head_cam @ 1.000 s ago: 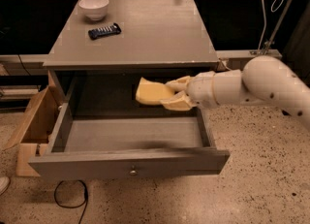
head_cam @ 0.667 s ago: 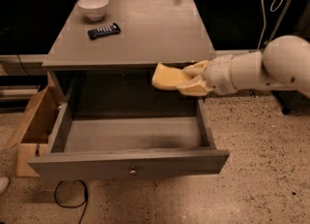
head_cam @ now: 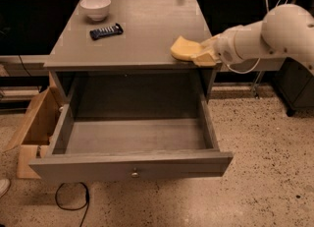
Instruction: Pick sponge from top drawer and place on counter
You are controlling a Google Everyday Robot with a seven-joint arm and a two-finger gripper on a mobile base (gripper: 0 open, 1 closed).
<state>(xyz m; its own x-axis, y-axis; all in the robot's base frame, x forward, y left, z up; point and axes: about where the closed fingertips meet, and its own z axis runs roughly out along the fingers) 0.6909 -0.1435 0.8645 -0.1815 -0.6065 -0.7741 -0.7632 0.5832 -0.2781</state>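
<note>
The pale-yellow sponge point(head_cam: 182, 47) is held at the front right edge of the grey-brown counter point(head_cam: 142, 29), just above or touching its surface. My gripper point(head_cam: 202, 55) reaches in from the right on a white arm and is shut on the sponge's right end with its tan fingertips point(head_cam: 206, 60). The top drawer point(head_cam: 132, 164) is pulled wide open below, its front panel with a small round knob point(head_cam: 134, 174) facing me. Its inside shows only bare grey wood.
A white bowl point(head_cam: 95, 7) stands at the counter's back left. A dark remote point(head_cam: 106, 31) lies in front of it. An open cardboard box point(head_cam: 34, 123) sits on the floor left of the drawer. A black cable point(head_cam: 71, 204) loops on the speckled floor.
My gripper has lifted the sponge out of the drawer, up and to the right, and brought it to the counter's front right edge.
</note>
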